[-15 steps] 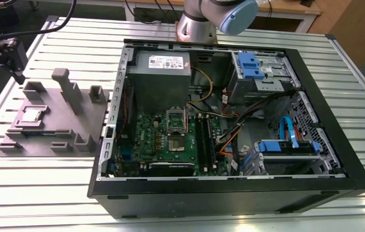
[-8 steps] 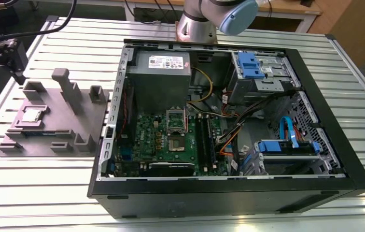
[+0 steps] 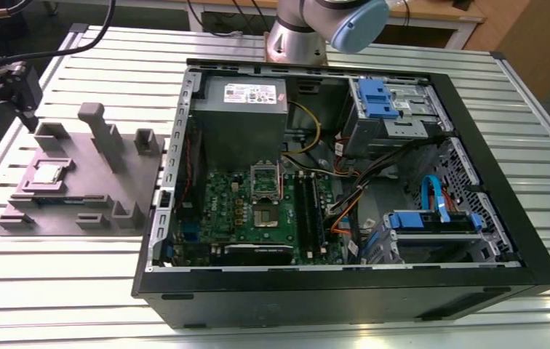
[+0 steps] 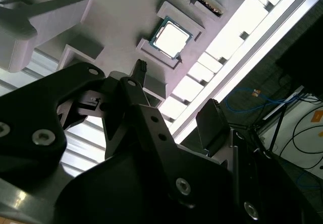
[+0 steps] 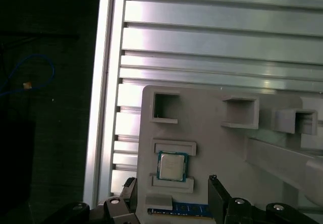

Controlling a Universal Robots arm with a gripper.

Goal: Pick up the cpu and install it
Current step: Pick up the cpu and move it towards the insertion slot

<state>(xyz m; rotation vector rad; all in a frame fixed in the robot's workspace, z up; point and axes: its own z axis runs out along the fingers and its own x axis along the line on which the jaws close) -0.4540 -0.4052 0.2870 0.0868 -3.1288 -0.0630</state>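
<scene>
The cpu (image 3: 47, 173) is a small square chip with a shiny metal top. It lies flat in a recess of the grey fixture block (image 3: 110, 182) at the exterior view's left. Both wrist views look down on the cpu (image 4: 171, 36) (image 5: 172, 165) in its holder. My gripper (image 3: 25, 109) hangs above the fixture's far left corner, apart from the chip. Its two black fingers (image 5: 217, 196) stand open with nothing between them, on either side of the chip's line in the first wrist view. The green motherboard (image 3: 226, 207) in the case has an empty socket (image 3: 265, 190).
The open black computer case (image 3: 353, 291) fills the middle of the slatted metal table (image 3: 62, 276). Inside are a grey power supply (image 3: 241, 105), blue drive bays (image 3: 387, 98) and loose cables. A memory stick (image 5: 186, 211) lies on the fixture beside the chip. Tall posts (image 3: 95, 127) rise from the fixture.
</scene>
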